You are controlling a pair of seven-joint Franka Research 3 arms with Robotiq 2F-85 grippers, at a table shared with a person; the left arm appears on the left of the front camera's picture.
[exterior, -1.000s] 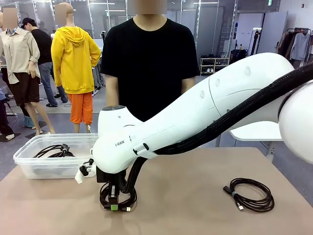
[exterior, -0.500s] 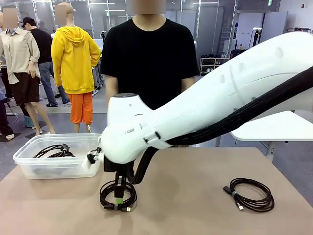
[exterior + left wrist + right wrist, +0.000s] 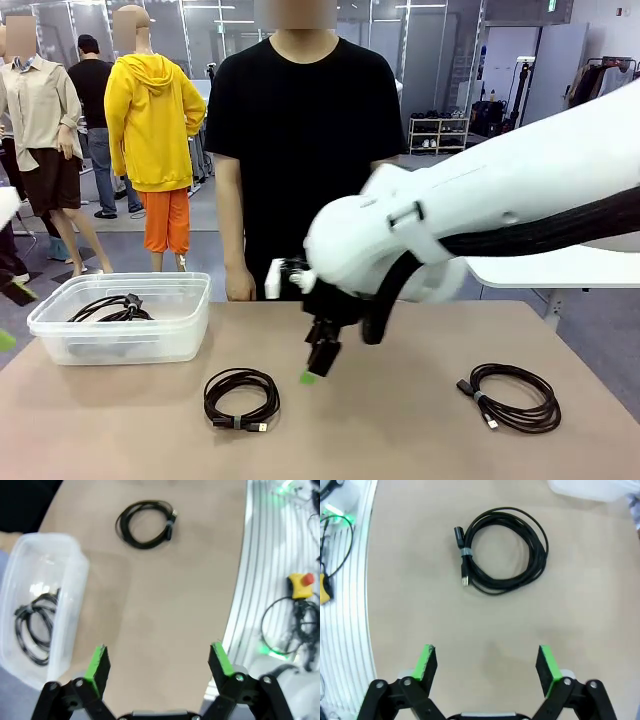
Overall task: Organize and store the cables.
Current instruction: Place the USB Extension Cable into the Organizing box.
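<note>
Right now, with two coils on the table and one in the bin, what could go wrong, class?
The left coil lies flat: the right arm's open jaws might pinch only some loops and drop it when lifting. The bin sits at the table edge; a nudge could shift it. The person's hand hangs near the arm's path.

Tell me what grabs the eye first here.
The white right arm stretches across the front view, its open gripper hanging above the table between one coiled black cable left of centre and a second coil at the right. At the far left a clear plastic bin holds a third cable, and a person in a black T-shirt stands behind the table.
</note>
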